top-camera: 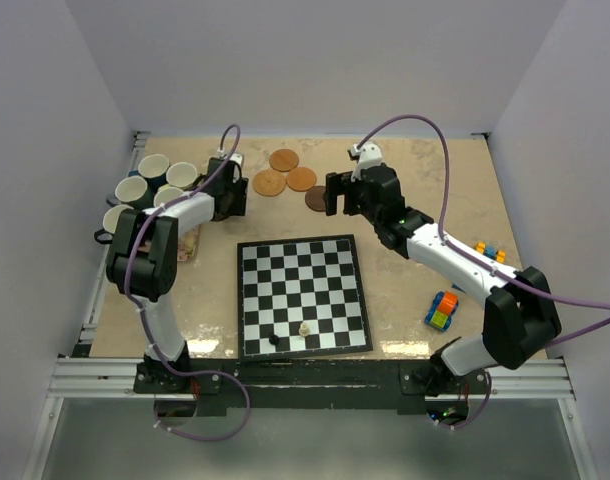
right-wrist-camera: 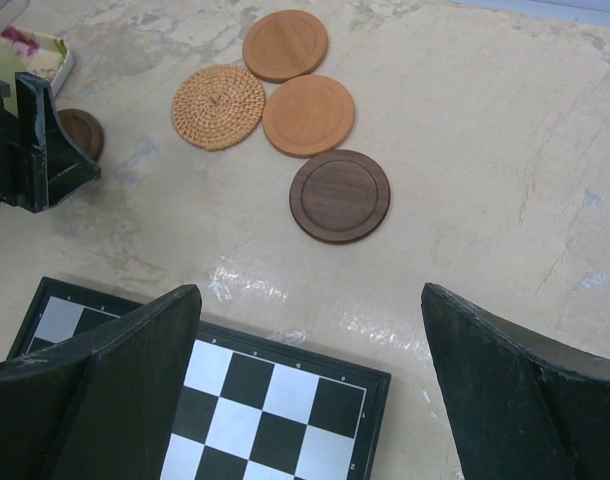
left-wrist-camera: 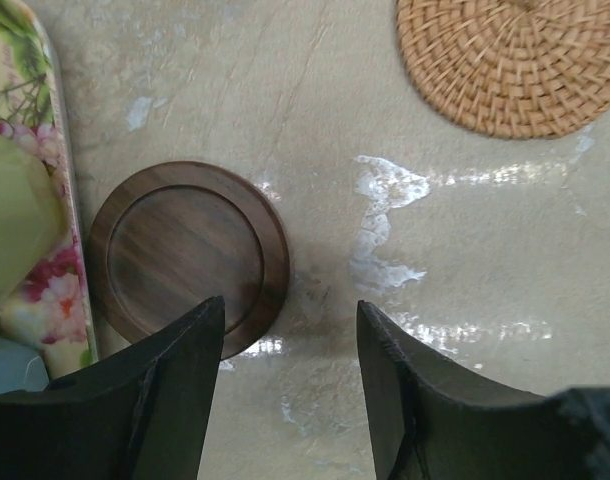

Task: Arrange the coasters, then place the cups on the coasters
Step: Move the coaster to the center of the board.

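Coasters not arranged yet. Four sit clustered at the far middle of the table [top-camera: 405,290]: two tan wood coasters [right-wrist-camera: 308,115], a wicker coaster [right-wrist-camera: 218,107] and a dark coaster [right-wrist-camera: 340,196], touching or just beside one another. A second dark coaster [left-wrist-camera: 190,255] lies flat left of the cluster, just beside the floral mat [left-wrist-camera: 25,150]. Left gripper [left-wrist-camera: 290,303] is low over it with its jaws partly apart and bare table between them; one finger [left-wrist-camera: 175,400] overlaps the coaster's near rim. Right gripper [right-wrist-camera: 307,292] hovers near the first dark coaster, jaws wide, empty. Cups [top-camera: 153,165] are bunched far left by the mat. Chessboard [top-camera: 303,295] is at near centre.
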Robot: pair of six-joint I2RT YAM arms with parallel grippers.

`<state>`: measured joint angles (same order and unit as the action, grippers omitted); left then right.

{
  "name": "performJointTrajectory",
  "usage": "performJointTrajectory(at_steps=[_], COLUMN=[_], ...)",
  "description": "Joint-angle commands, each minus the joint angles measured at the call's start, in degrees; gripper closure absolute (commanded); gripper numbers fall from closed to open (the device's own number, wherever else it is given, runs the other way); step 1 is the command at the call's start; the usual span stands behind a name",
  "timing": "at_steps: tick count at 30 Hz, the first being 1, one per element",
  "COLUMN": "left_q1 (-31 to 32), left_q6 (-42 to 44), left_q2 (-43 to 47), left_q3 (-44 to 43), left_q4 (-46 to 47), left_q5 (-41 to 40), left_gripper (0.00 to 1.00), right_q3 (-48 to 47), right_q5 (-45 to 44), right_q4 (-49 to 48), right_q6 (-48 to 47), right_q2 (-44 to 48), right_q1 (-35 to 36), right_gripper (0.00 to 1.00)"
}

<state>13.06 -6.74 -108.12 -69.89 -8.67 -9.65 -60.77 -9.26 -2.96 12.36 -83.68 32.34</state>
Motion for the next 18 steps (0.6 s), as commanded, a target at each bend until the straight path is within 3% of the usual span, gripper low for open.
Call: performJointTrajectory(at_steps=[1,11,18], left_q1=[-2.1,-2.1,2.1], left_q6=[0.2,-1.1,-3.5], left_q2=[-2.0,-4.8,-2.3], left_q3=[-2.2,-0.9,3.0], left_q4=[1.4,2.2,-1.3], left_q5=[2.6,7.1,2.5], left_gripper=[0.42,0.51,0.55], right_q3=[0.3,0.2,0.5], right_q5=[1.4,1.4,1.7], right_q4=[-1.8,-1.5,-2.0], right_q6=[-0.3,-0.6,-0.4], right_q2=[1.8,1.4,1.3], right_q1=[-0.2,-0.2,-0.2], right_gripper=[0.04,0.04,0.04])
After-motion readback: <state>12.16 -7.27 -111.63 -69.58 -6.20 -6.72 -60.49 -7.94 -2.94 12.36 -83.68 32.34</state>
